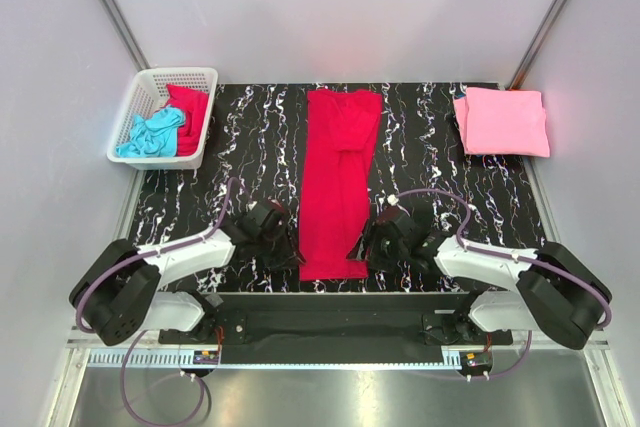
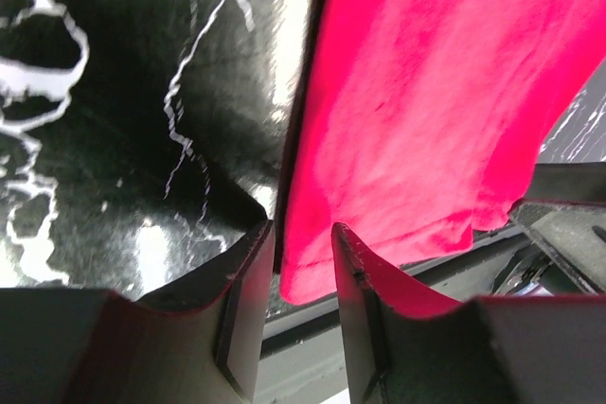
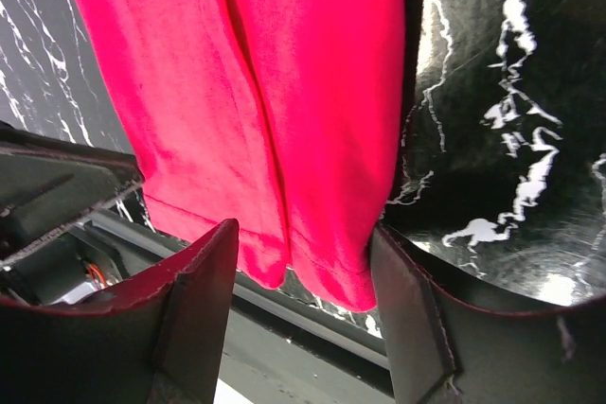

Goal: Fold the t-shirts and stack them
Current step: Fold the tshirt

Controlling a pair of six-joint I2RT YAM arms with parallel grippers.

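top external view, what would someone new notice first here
The crimson red t-shirt, folded into a long strip down the middle of the black marbled table, grabs the eye first. The left gripper and right gripper sit at its near corners, jaws apart. A folded light pink t-shirt lies far right; a white basket far left holds a turquoise shirt and a red shirt.

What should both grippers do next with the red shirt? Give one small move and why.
Probably close both on the near hem. The crimson shirt lies in a long folded strip, its near corners between the open jaws of the left gripper and right gripper; gripping them allows folding it away.
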